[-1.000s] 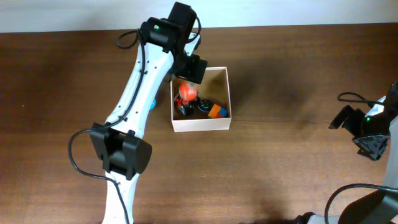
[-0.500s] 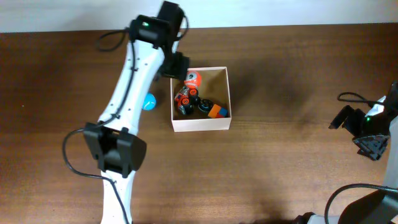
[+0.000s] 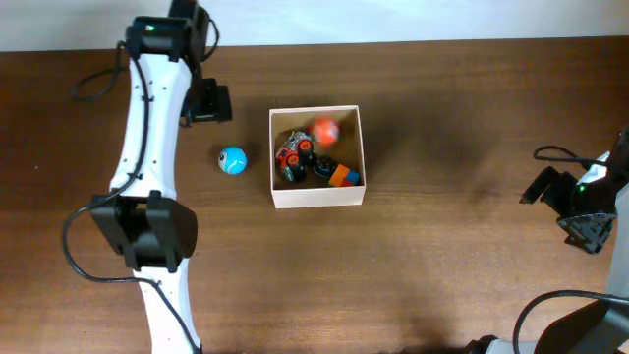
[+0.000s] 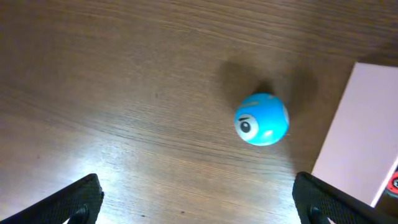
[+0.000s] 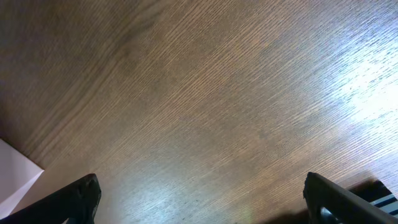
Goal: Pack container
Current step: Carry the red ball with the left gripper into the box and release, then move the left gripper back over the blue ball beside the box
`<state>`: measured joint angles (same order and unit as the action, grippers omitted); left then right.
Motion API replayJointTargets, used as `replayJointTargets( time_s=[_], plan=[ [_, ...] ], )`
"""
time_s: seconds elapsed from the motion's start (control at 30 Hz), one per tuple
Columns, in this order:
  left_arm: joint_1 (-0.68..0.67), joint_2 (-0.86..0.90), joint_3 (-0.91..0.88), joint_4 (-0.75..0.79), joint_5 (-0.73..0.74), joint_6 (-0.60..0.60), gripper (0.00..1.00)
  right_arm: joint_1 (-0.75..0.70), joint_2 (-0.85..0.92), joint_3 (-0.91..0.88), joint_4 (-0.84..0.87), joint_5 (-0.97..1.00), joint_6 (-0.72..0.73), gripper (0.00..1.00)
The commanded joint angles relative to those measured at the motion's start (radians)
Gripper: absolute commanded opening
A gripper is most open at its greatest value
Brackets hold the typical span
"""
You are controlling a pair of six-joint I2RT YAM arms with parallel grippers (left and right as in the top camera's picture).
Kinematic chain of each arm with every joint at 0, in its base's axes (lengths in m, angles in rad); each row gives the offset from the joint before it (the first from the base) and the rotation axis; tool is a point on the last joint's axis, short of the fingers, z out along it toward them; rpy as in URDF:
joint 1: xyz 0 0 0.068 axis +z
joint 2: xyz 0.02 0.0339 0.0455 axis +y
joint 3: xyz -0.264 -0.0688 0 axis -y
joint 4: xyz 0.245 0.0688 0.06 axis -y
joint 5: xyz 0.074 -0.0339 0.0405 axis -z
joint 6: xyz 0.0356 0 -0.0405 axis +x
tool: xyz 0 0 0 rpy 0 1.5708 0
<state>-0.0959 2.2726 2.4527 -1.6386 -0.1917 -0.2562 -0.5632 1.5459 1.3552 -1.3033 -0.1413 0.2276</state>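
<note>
The brown worktop (image 3: pixel 462 118) holds the container (image 3: pixel 316 195) near its middle. The left end effector (image 4: pixel 199 202) hangs over the worktop, fingers wide apart and holding nothing. The right end effector (image 5: pixel 202 199) is far off, fingers apart too. Small toys (image 3: pixel 293 157) lie in the container. A blue ball (image 3: pixel 232 159) sits near its left side.

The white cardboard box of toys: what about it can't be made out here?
- Overhead: the orange-red ball inside the white-walled cardboard box is blurred; its markings unreadable.
- Overhead: the dark toy between the red-and-black toy car and the orange-and-blue block is too small to identify.
- Left wrist: only an outer wall and a sliver of the inside show, cut by the right edge; the rest of the inside is hidden.
- Right wrist: only a white corner, at the left edge.
</note>
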Motion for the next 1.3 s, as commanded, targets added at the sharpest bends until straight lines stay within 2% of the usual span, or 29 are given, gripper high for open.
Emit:
replayJointTargets(
  time_s=[0.0, 0.2, 0.33, 0.53, 0.87, 1.03, 1.27],
  plan=[
    [0.005, 0.003, -0.018, 0.000, 0.009, -0.020, 0.99, -0.007, 0.005, 0.001, 0.003, -0.006, -0.010, 0.99],
    [0.005, 0.003, -0.101, 0.015, 0.026, -0.020, 0.99, -0.007, 0.005, 0.001, 0.003, -0.006, -0.010, 0.99],
    [0.005, 0.003, -0.198, 0.080, 0.081, -0.019, 0.99, -0.007, 0.005, 0.001, 0.003, -0.006, -0.010, 0.99],
    [0.005, 0.003, -0.323, 0.219, 0.260, 0.097, 0.99, -0.007, 0.005, 0.001, 0.003, -0.006, -0.010, 0.99],
    [0.000, 0.003, -0.412, 0.288, 0.259, 0.097, 0.99, -0.007, 0.005, 0.001, 0.003, -0.006, -0.010, 0.99],
    [-0.013, 0.003, -0.505, 0.386, 0.257, 0.116, 0.99, -0.007, 0.005, 0.001, 0.003, -0.006, -0.010, 0.99],
    [-0.014, 0.003, -0.520, 0.429, 0.256, 0.116, 0.99, -0.007, 0.005, 0.001, 0.003, -0.006, -0.010, 0.99]
  ],
)
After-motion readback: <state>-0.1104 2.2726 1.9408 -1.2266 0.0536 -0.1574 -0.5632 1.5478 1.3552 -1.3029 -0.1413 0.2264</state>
